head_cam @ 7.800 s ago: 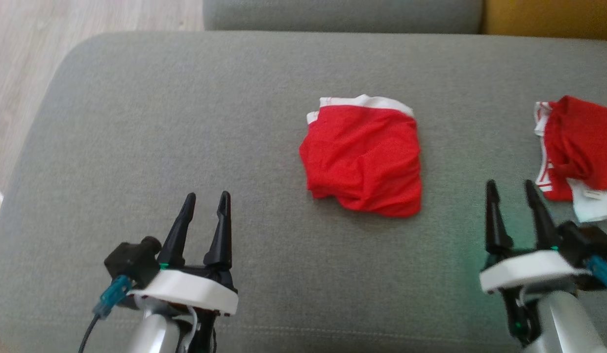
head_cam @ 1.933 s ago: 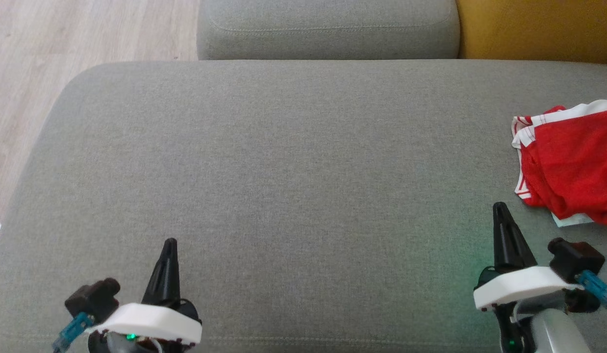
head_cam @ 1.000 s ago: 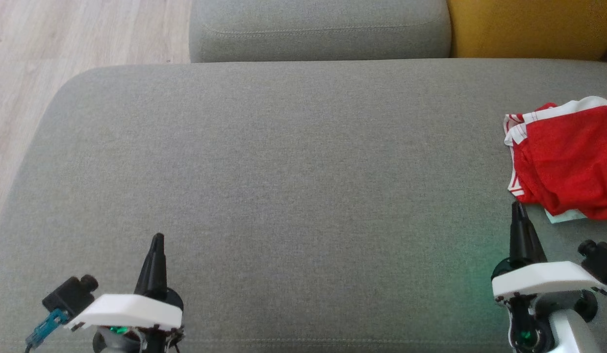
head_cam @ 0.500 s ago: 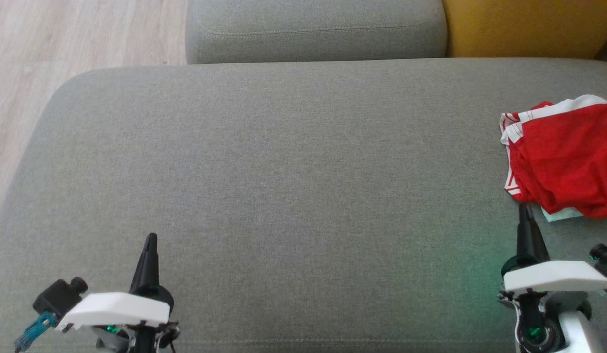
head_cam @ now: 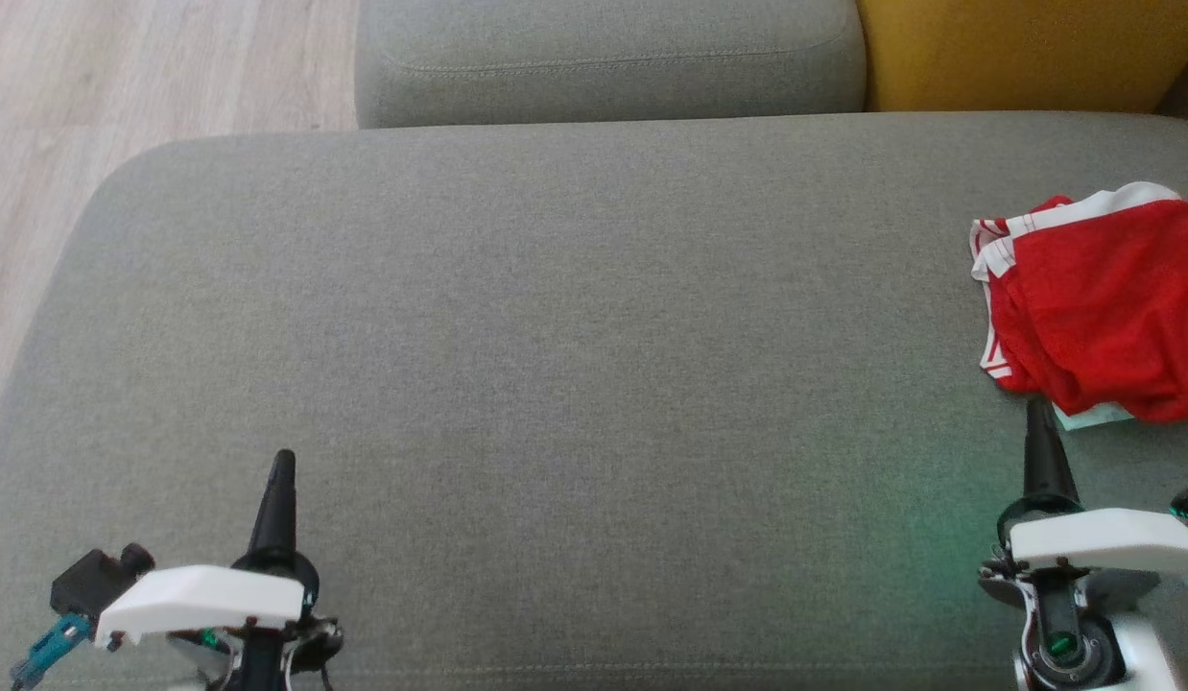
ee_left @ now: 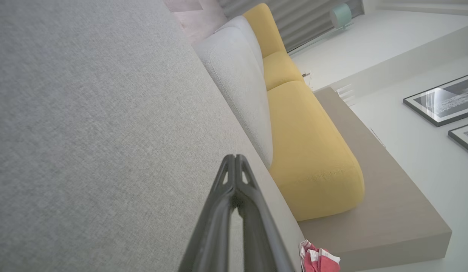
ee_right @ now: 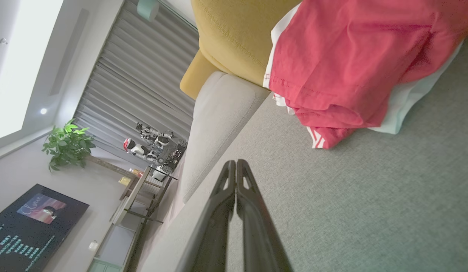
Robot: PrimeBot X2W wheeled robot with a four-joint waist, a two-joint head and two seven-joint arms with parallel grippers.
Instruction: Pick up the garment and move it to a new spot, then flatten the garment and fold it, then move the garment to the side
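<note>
A red garment (head_cam: 1093,297) with white trim lies bunched at the right edge of the grey seat cushion (head_cam: 556,336); a pale cloth corner (head_cam: 1088,416) peeks from under it. My right gripper (head_cam: 1037,413) is shut and empty, its tip just short of the garment's near edge. In the right wrist view the garment (ee_right: 351,56) lies ahead of and to the right of the shut fingers (ee_right: 234,164). My left gripper (head_cam: 280,465) is shut and empty at the lower left, far from the garment. The left wrist view has the shut gripper (ee_left: 234,158) over bare cushion, with the garment (ee_left: 319,260) far off.
A grey back cushion (head_cam: 604,48) and a yellow cushion (head_cam: 1016,48) run along the far side of the seat. Wooden floor (head_cam: 124,67) lies beyond the seat's rounded left corner. A wide stretch of bare cushion spreads between the two grippers.
The red garment that lay mid-cushion at first is gone from there, and both grippers, open then, are shut. Over the last second the view drifted a little; both grippers sit slightly wider apart.
</note>
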